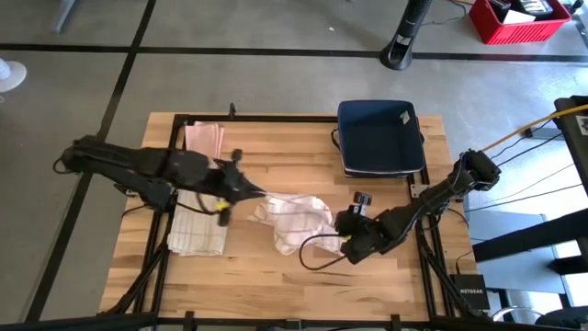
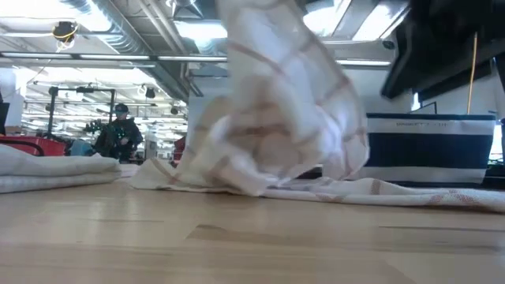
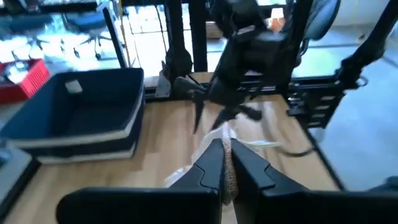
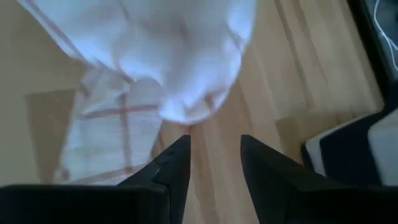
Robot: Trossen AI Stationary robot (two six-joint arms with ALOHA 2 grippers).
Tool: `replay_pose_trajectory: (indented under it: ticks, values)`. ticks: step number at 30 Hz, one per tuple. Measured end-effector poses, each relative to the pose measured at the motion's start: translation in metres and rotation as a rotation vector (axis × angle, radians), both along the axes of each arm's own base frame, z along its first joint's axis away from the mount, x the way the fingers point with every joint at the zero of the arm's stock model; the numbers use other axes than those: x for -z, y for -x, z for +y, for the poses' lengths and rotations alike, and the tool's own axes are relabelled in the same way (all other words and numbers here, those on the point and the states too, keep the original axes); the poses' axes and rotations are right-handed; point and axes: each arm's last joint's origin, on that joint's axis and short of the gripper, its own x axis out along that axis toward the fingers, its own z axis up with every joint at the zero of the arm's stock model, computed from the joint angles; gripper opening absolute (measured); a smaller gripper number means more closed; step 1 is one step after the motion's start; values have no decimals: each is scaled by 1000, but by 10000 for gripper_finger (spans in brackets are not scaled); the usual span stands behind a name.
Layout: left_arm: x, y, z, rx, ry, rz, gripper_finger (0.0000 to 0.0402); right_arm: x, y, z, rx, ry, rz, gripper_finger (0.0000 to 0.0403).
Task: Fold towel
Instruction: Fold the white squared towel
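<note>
A white towel with thin red checks lies crumpled at the middle of the wooden table. Its left end is drawn up toward my left gripper, which is shut on it. In the low view the towel rises in a bunch while its lower part rests on the table. My right gripper stands open just right of the towel. In the right wrist view its fingers are apart on bare wood, short of the towel, touching nothing. My left gripper pinches a bunched part of the towel's left end between its two fingers. It comes from the table's left, slanting slightly down. That end is raised off the table, and the rest of the towel lies crumpled on the wood.
A folded checked towel lies under the left arm near the table's left edge. A pinkish folded cloth lies at the far left. A dark blue bin stands at the far right. A person shows far off in the room.
</note>
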Motion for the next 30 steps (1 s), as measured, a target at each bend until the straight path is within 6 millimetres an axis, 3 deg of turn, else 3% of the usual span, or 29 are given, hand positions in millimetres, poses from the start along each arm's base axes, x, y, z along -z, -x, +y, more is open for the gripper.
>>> replay_pose_trajectory:
  ticks: [6, 11, 17, 23, 30]
  values:
    - [-7, 41, 4, -45, 150, 68, 5, 45, 8, -7, 21, -86, -120, 140]
    - [3, 55, 6, -171, 162, 187, 7, 67, 9, -12, -13, -150, -196, 140]
    - [9, 57, 8, -230, 154, 227, 14, 69, 9, -14, 7, -69, -261, 140]
    - [9, 56, 12, -246, 144, 225, 14, 64, -2, -13, 37, -127, -374, 140]
    - [9, 55, 15, -266, 138, 218, 15, 82, -16, -8, -172, -126, -282, 140]
